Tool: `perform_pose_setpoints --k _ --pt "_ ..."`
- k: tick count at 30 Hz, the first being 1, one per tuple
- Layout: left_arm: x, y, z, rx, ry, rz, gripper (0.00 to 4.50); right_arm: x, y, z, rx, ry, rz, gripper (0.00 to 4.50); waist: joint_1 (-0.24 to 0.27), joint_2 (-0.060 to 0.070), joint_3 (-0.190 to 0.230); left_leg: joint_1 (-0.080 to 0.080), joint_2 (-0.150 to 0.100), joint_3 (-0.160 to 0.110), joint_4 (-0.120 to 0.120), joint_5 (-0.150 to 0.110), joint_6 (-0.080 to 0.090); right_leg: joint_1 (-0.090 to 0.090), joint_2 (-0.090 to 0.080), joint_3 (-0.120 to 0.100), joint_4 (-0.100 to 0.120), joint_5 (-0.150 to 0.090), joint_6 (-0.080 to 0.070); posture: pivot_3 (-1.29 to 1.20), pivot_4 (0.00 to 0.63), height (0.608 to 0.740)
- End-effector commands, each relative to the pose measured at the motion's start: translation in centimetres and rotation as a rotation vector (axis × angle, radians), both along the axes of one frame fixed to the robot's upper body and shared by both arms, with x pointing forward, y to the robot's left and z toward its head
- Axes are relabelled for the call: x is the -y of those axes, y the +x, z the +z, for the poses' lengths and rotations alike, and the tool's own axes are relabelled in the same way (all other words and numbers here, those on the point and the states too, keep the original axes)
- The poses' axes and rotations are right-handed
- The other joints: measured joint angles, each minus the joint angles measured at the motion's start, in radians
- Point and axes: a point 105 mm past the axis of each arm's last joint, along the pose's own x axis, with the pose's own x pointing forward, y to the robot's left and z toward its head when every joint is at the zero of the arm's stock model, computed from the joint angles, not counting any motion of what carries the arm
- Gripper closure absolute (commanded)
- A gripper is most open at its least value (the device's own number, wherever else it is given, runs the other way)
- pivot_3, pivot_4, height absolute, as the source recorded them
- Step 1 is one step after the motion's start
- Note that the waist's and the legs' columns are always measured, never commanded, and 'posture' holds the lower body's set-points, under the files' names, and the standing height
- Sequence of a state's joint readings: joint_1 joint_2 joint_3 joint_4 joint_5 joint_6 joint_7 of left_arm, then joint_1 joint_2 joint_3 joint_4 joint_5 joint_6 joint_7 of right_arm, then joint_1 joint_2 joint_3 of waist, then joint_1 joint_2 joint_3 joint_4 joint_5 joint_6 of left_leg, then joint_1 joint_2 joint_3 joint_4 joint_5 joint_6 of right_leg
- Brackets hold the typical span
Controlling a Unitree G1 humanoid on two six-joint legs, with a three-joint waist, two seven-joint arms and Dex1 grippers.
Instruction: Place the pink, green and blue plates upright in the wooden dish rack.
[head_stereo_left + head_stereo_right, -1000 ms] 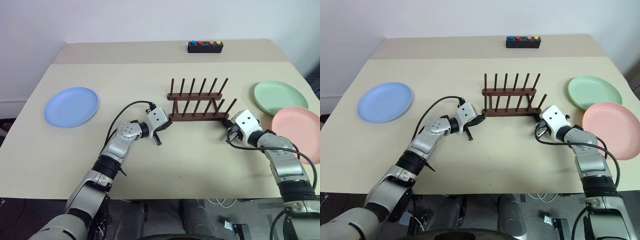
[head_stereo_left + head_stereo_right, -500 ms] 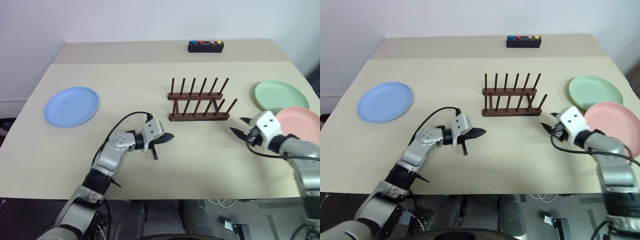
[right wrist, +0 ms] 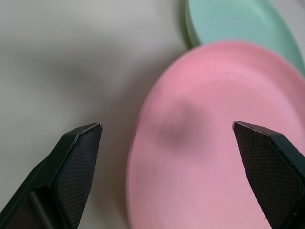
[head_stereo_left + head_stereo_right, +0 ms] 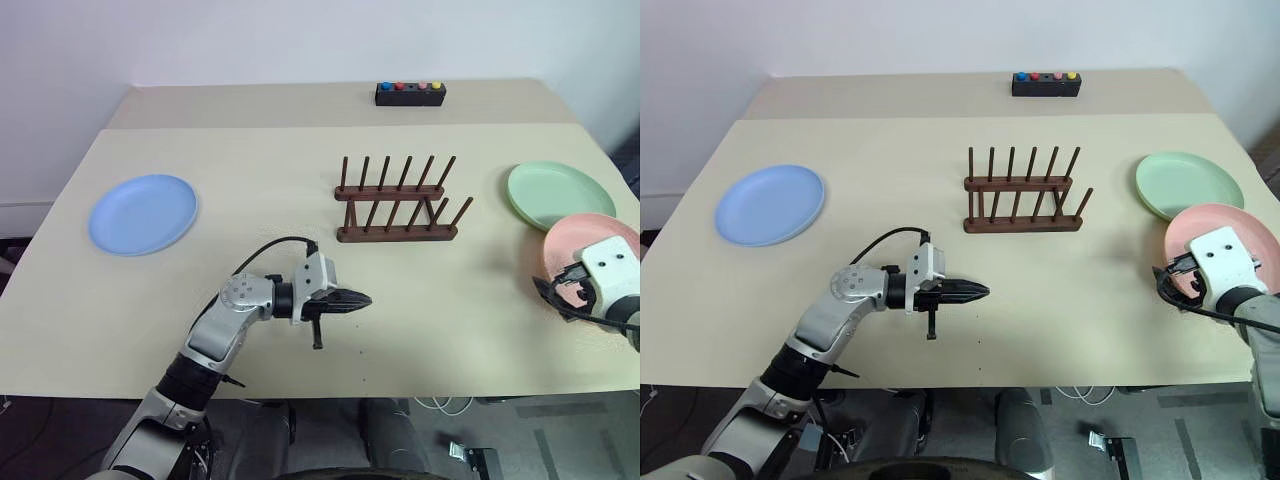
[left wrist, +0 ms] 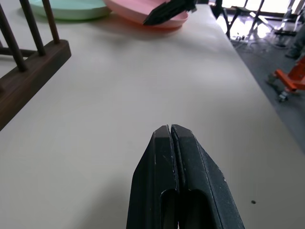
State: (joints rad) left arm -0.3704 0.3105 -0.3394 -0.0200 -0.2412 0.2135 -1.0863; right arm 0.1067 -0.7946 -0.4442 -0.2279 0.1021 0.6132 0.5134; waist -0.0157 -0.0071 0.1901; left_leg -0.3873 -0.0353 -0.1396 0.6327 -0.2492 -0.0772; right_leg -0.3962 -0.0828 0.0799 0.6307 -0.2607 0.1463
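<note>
the left tool (image 5: 170, 131) is clenched empty over bare counter (image 4: 300, 190). the right tool (image 3: 167, 131) is spread wide above the pink plate (image 3: 224, 143), beside the green plate (image 4: 555, 195). the blue plate (image 4: 143, 213) lies far left; the wooden dish rack (image 4: 397, 212) stands empty.

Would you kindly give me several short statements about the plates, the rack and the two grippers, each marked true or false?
1. The dark brown wooden dish rack holds no plates. True.
2. The round light blue plate stands upright between the pegs. False: it lies flat on the beige table, off to the rack's left.
3. The left gripper is shut and holds nothing. True.
4. The right gripper is clamped on the round mint green plate. False: its fingers are open, facing the round salmon pink plate.
5. The pink plate's edge overlaps the green plate's. True.
</note>
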Motion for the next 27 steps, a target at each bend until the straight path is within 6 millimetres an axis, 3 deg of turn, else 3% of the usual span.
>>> perform_pose_setpoints --k 1,8,13,18,23,27 --pt "0.5 -0.5 1.3 0.032 -0.033 -0.043 4.50 -0.5 0.4 0.2 0.023 0.000 -0.010 0.83 0.001 0.000 0.000 0.000 0.000 0.000 0.000 0.000 0.000 0.000 0.000 0.000 0.000 0.000 0.000 0.00 0.150 0.740" --pt "0.5 -0.2 1.0 0.035 -0.026 -0.026 4.50 -0.9 0.2 -0.9 -0.004 -0.019 -0.017 4.47 0.002 0.000 0.000 0.000 0.000 0.000 0.000 0.000 0.000 0.000 0.000 0.000 0.000 0.000 0.000 0.00 0.150 0.740" --pt "0.5 -0.2 0.9 0.030 -0.027 -0.031 4.50 -0.7 -0.1 -0.4 -0.005 -0.102 -0.028 4.47 0.002 0.000 0.000 0.000 0.000 0.000 0.000 0.000 0.000 0.000 0.000 0.000 0.000 0.000 0.000 0.00 0.150 0.740" --pt "0.8 -0.3 0.5 0.023 -0.024 -0.049 4.50 -1.0 -0.4 1.4 0.058 -0.219 -0.058 4.47 0.002 0.000 0.000 0.000 0.000 0.000 0.000 0.000 0.000 0.000 0.000 0.000 0.000 0.000 0.000 0.00 0.150 0.740" --pt "1.3 0.0 0.6 0.036 -0.036 -0.060 4.50 -2.6 0.0 5.3 0.219 -0.411 -0.001 4.47 0.003 0.000 0.000 0.000 0.000 0.000 0.000 0.000 0.000 0.000 0.000 0.000 0.000 0.000 0.000 0.00 0.150 0.740" --pt "1.4 0.7 1.1 0.054 -0.060 -0.039 4.50 -5.6 1.7 10.2 0.440 -0.444 0.154 4.47 -0.005 0.000 0.000 0.000 0.000 0.000 0.000 0.000 0.000 0.000 0.000 0.000 0.000 0.000 0.000 0.00 0.150 0.740"
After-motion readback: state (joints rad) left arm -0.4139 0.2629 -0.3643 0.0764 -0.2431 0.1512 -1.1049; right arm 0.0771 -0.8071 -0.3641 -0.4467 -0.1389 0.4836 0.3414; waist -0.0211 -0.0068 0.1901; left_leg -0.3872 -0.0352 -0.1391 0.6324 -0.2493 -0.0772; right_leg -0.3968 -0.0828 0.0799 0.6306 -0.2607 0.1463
